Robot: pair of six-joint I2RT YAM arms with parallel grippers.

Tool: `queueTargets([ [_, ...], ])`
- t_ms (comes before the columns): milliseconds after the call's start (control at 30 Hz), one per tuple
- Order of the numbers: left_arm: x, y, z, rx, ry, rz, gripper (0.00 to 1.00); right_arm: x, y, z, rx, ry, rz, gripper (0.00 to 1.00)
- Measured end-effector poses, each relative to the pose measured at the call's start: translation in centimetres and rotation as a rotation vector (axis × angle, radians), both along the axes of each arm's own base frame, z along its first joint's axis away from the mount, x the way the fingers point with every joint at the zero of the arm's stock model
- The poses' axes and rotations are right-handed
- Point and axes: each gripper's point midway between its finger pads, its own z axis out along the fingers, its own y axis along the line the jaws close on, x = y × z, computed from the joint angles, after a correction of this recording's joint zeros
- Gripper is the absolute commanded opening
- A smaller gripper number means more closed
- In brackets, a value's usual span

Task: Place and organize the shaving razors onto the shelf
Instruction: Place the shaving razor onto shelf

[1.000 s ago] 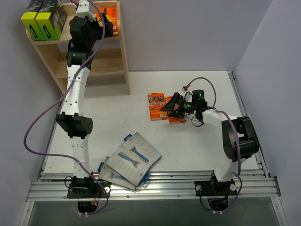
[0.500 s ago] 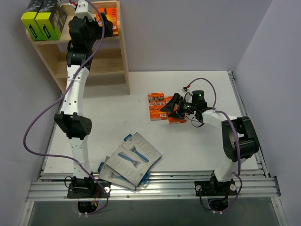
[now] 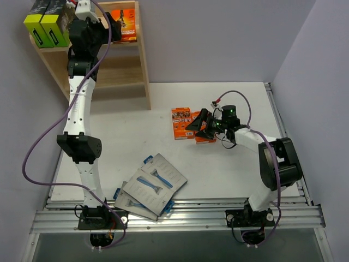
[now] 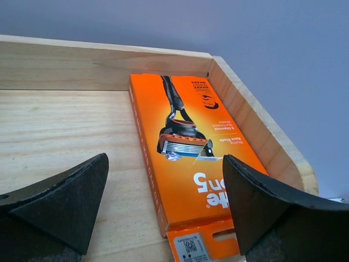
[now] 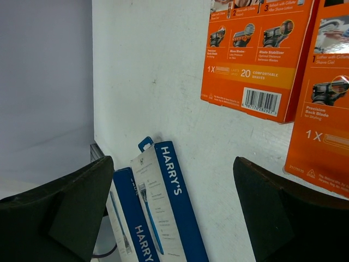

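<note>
The wooden shelf point(image 3: 143, 65) stands at the back left. On its top tier are two black boxes with lime-green sides point(image 3: 46, 22) and one flat orange pack point(image 3: 126, 24). My left gripper point(image 3: 112, 22) is open just short of that pack. In the left wrist view the orange pack point(image 4: 191, 158) lies flat against the side panel, clear of both fingers point(image 4: 60, 202). Two orange packs point(image 3: 181, 123) point(image 3: 205, 135) lie on the table under my open right gripper point(image 3: 194, 124); the right wrist view shows them point(image 5: 256, 54) past the empty gripper point(image 5: 174, 213). Overlapping grey cards point(image 3: 155, 183) lie near the front.
The shelf's lower tier point(image 3: 117, 82) holds nothing that I can see. Grey walls close in the left, back and right of the white table point(image 3: 229, 180). A metal rail point(image 3: 180, 215) runs along the front edge by the arm bases.
My left arm has shifted slightly to the left at the top tier, showing more of the orange pack lying there. The right arm has not moved.
</note>
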Motion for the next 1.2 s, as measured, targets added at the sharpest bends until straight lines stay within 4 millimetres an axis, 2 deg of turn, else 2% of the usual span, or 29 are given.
queueTargets([
  [133,-1.2,0.1,1.1,-0.009,-0.008,-0.006,0.94,-0.1,0.2,0.1,-0.022,-0.011,-0.005,0.87],
  [300,-4.0,-0.1,2.0,-0.035,0.004,-0.028,0.94,-0.4,-0.1,-0.8,-0.066,-0.008,-0.025,0.87],
  [400,-6.3,-0.1,2.7,-0.045,0.005,-0.037,0.94,-0.6,-0.5,-1.5,-0.094,0.005,-0.041,0.87],
  [600,-11.4,0.2,5.9,-0.057,-0.054,-0.052,0.94,-0.7,-1.4,-2.5,-0.162,0.021,-0.083,0.86],
  [700,-14.6,0.4,5.7,-0.07,-0.058,-0.059,0.94,-0.5,-2.2,-2.5,-0.202,0.012,-0.119,0.86],
  [833,-18.5,0.3,2.7,-0.092,-0.01,-0.079,0.94,-0.1,-3.4,-2.2,-0.268,-0.006,-0.159,0.87],
  [933,-20.5,-0.2,-0.8,-0.116,0.054,-0.108,0.94,0.8,-4.6,-2.1,-0.324,-0.026,-0.199,0.87],
  [1100,-23.2,-1.7,-9.0,-0.139,0.226,-0.158,0.94,2.7,-7.4,-1.8,-0.473,-0.066,-0.282,0.9],
  [1200,-24.3,-2.8,-12.7,-0.121,0.314,-0.183,0.94,3.9,-9.0,-1.8,-0.559,-0.094,-0.319,0.91],
])
